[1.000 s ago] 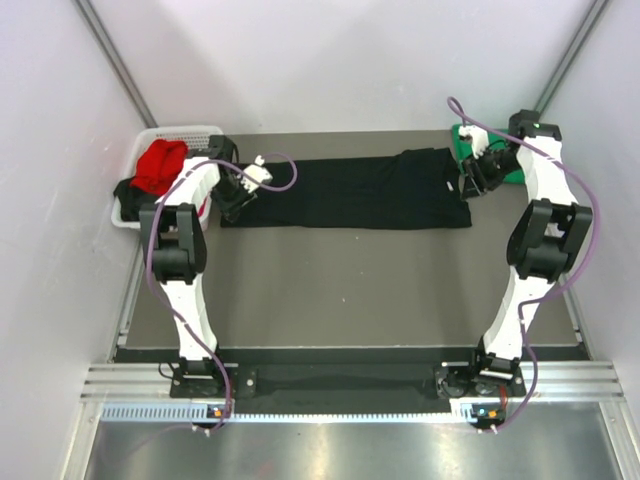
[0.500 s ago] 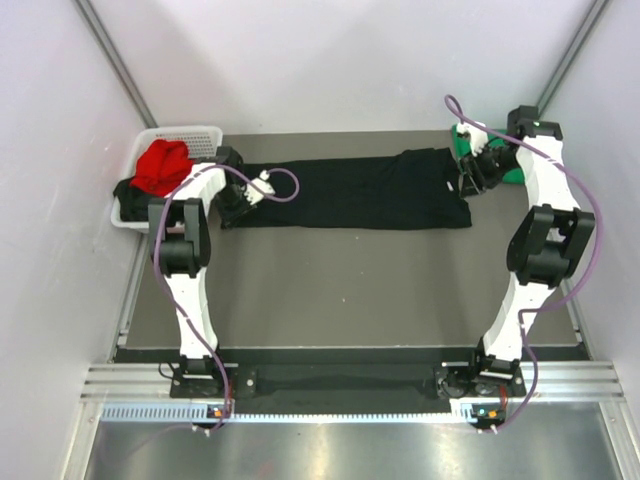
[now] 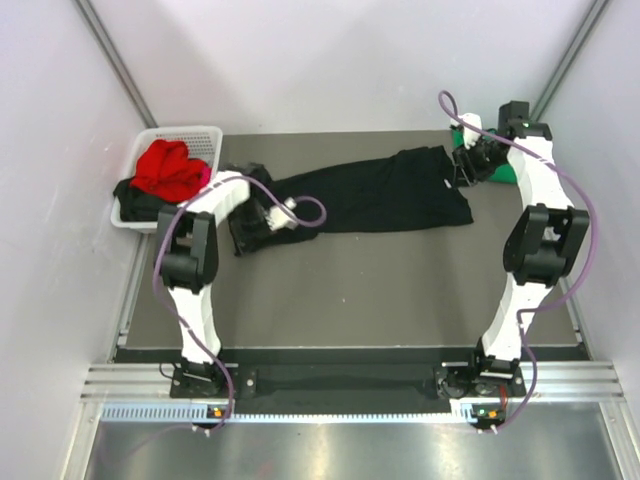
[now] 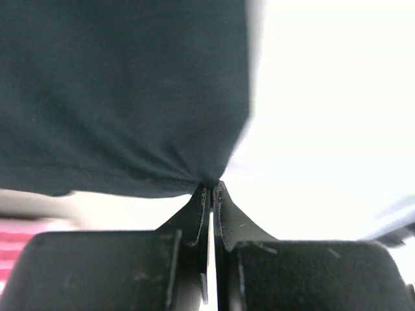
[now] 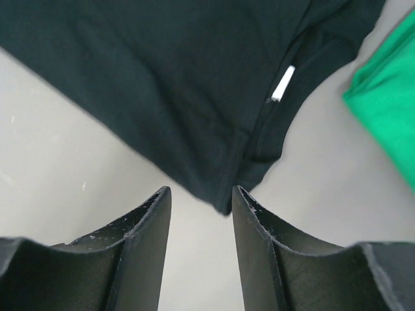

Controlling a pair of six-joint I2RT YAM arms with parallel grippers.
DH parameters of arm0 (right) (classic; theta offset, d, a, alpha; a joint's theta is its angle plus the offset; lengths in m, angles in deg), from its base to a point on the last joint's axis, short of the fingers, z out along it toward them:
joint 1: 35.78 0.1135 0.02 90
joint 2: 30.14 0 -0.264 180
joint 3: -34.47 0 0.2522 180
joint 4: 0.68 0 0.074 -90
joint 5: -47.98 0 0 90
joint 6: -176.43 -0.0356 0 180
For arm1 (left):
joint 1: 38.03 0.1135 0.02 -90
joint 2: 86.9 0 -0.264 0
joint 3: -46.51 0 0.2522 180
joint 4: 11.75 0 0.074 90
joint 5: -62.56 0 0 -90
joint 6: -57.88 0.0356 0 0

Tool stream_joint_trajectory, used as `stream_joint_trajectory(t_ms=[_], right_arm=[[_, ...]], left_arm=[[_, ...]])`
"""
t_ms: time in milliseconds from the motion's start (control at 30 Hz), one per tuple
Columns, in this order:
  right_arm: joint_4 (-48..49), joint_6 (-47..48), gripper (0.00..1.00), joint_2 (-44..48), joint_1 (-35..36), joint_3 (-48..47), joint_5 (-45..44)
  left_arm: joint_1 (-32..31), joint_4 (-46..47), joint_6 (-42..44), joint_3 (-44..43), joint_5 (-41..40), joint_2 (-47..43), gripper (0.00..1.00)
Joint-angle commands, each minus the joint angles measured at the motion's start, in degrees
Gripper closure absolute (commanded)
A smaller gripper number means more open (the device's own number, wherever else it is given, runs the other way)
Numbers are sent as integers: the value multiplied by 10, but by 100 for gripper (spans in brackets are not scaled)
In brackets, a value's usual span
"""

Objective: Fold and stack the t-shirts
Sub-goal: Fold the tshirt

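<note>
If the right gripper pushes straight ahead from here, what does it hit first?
Probably the black t-shirt, whose edge lies just beyond the open right gripper; the green t-shirt sits off to one side. Depth is unclear.

Flat grey table [image 3: 350, 290] under me. Long black cloth t-shirt [image 3: 390, 190] is stretched out near the far edge, its left end slanting toward the near edge. Green cloth t-shirt [image 5: 389, 71] sits in the far right corner, just beside the black one's collar. White lattice plastic basket [image 3: 200, 133] is at the far left corner.
</note>
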Motion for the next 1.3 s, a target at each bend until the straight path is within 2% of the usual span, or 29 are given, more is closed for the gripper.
stream_joint_trajectory(t_ms=[0,200,433,567,633,767,867,933,1000,1033,1067,1133,1167,1267], right_arm=[[61,-17,57,12,23,-3,13],[111,-21,57,-23,60,-22,11],[120,-38,56,-80,110,-46,-28],[138,-75,56,-113,121,-65,-33],[138,-88,56,-125,125,-80,-38],[119,-94,56,-147,133,-124,-53],[112,-89,56,-144,133,-136,-67],[112,-86,56,-135,133,-133,-70],[115,-93,55,-132,136,-135,-77],[117,-96,55,-131,137,-133,-89],[126,-101,55,-133,141,-130,-96],[134,-109,55,-139,143,-129,-119],[137,-117,55,-148,145,-129,-121],[149,-137,55,-155,148,-113,-140]], left_arm=[[-87,-122,-41,67,27,-124,100],[-218,-188,-125,172,56,-215,100],[-285,-193,-188,225,45,-330,100],[-325,-193,-188,227,28,-332,100],[-332,-193,-188,224,46,-321,94],[-398,-194,-218,234,122,-331,85],[-424,-193,-219,248,132,-338,76],[-428,-193,-208,239,131,-336,74],[-429,-193,-199,215,113,-326,67],[-429,-193,-183,179,93,-321,66],[-423,-192,-171,161,30,-313,65],[-397,-147,-135,134,-11,-289,64],[-365,-131,-130,127,-21,-276,64],[-328,-124,-137,81,5,-203,66]])
